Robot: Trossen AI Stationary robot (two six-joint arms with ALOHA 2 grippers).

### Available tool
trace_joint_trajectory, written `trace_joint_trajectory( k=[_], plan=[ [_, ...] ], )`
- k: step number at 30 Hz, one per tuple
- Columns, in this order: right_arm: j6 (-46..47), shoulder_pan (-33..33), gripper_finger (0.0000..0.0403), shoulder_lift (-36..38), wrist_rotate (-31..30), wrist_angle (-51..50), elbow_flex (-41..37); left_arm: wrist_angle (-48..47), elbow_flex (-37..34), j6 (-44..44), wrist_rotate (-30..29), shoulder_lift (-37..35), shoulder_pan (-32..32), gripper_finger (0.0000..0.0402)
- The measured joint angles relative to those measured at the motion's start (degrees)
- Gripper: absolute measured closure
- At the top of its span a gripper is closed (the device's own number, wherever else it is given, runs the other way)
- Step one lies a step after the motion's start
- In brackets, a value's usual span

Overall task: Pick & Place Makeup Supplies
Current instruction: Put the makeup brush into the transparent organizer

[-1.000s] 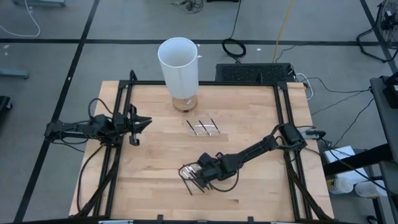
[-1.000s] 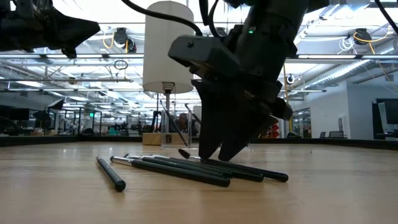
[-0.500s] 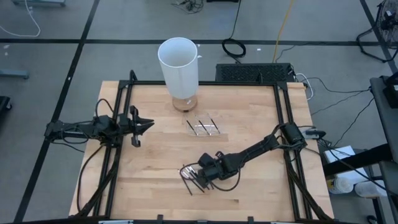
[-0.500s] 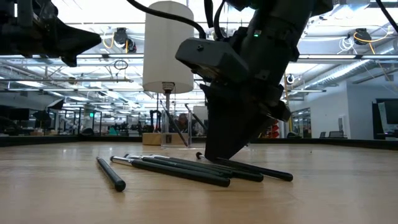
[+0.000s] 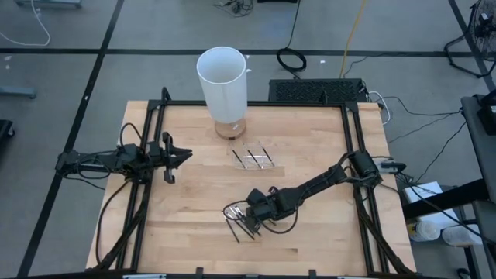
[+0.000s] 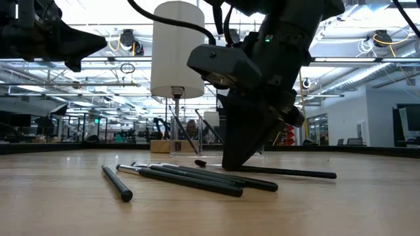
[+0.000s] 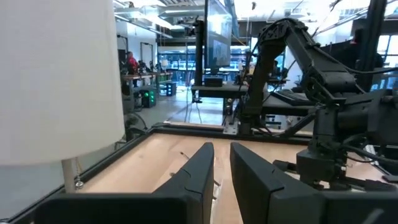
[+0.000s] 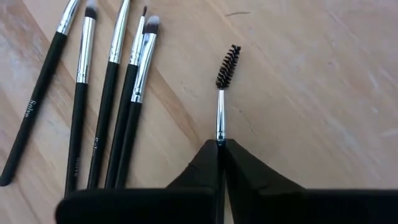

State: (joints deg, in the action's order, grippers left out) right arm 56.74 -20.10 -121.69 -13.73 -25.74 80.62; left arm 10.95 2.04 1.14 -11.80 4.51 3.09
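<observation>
Several thin black makeup brushes [image 8: 112, 93] with silver ferrules lie side by side on the wooden table [image 5: 194, 225], in front of centre. One more, a spiral-headed brush [image 8: 227, 65], lies apart from them. My right gripper [image 8: 219, 146] points steeply down and is shut on it [image 6: 289, 172]. In the high view my right gripper [image 5: 249, 218] sits beside the pile [image 5: 235, 226]. My left gripper [image 5: 182, 153] hovers at the table's left side, its fingers [image 7: 202, 171] a narrow gap apart with nothing between them. My right gripper pinches the spiral-headed brush between its two fingertips, on the stem just behind the silver ferrule [image 8: 219, 127]. The fingers come slanting down from above and lie across the brush. The head sticks out on one side [image 6: 200, 162] and the black handle [image 6: 308, 174] on the other, about level at table height.
A tall white cylinder [image 5: 223, 81] stands on a wooden disc at the far middle. A small clear tray [image 5: 254, 158] lies between it and the brushes. A black frame [image 5: 353, 155] borders the table. One black stick [image 6: 117, 183] lies apart from the pile.
My right gripper has shut on the spiral-headed brush and shifted slightly away from the pile. The brush has turned about, its handle end swinging away from the other brushes. The other brushes have stayed where they were.
</observation>
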Motion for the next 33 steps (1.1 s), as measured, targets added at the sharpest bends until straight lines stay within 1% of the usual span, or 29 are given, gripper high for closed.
trace_joint_trajectory(
  k=[6, 9, 12, 13, 15, 17, 20, 22, 24, 26, 29, 32, 33],
  plan=[
    [-5.1, 0.0, 0.0402, 2.1, -8.3, 5.6, -0.2, -0.2, 0.0, -2.0, 7.2, 0.0, 0.0, 0.0339],
    [-9.9, 0.1, 0.0402, 3.9, -13.4, 8.9, -0.5, 1.1, 0.0, -2.5, 7.8, 0.0, 0.0, 0.0339],
    [-15.1, 0.3, 0.0402, 6.5, -17.7, 15.2, -0.1, 1.1, 0.0, -3.0, 8.2, 0.0, 0.0, 0.0339],
    [-17.0, 0.3, 0.0402, 7.3, -18.3, 16.9, -0.1, 1.2, 0.0, -2.8, 8.8, 0.0, 0.0, 0.0339],
    [-21.6, 0.2, 0.0403, 8.4, -19.8, 20.5, -0.3, 1.1, 0.0, -2.6, 9.8, 0.0, 0.0, 0.0339],
    [-27.8, 0.2, 0.0403, 9.0, -22.5, 26.8, -0.3, 1.3, 0.0, -3.3, 11.5, 0.0, 0.0, 0.0339],
    [-41.2, 0.2, 0.0403, 10.0, -25.7, 40.2, -0.2, 1.5, 0.0, -4.5, 14.9, 0.0, 0.0, 0.0339],
    [-50.0, 0.3, 0.0403, 10.1, -25.8, 48.6, -0.1, 2.0, 0.0, -4.9, 16.8, 0.0, 0.0, 0.0339],
    [-56.1, 0.2, 0.0403, 9.9, -26.6, 54.7, -0.1, 2.2, 0.0, -6.1, 18.7, 0.0, 0.0, 0.0339],
    [-59.4, 0.4, 0.0403, 9.6, -26.7, 58.5, -0.1, 2.7, 0.0, -6.8, 20.1, 0.0, 0.0, 0.0339],
    [-62.8, 1.1, 0.0403, 8.6, -26.5, 64.4, -0.1, 2.6, 0.0, -7.3, 20.4, 0.0, 0.1, 0.0339],
    [-64.4, 2.6, 0.0403, 6.8, -21.1, 70.9, -0.1, 2.6, 0.0, -8.1, 20.4, 1.1, 0.6, 0.0339],
    [-64.9, 3.1, 0.0403, 6.0, -20.1, 73.2, -0.1, 2.6, 0.0, -8.7, 20.4, 1.7, 0.9, 0.0339]
  ],
)
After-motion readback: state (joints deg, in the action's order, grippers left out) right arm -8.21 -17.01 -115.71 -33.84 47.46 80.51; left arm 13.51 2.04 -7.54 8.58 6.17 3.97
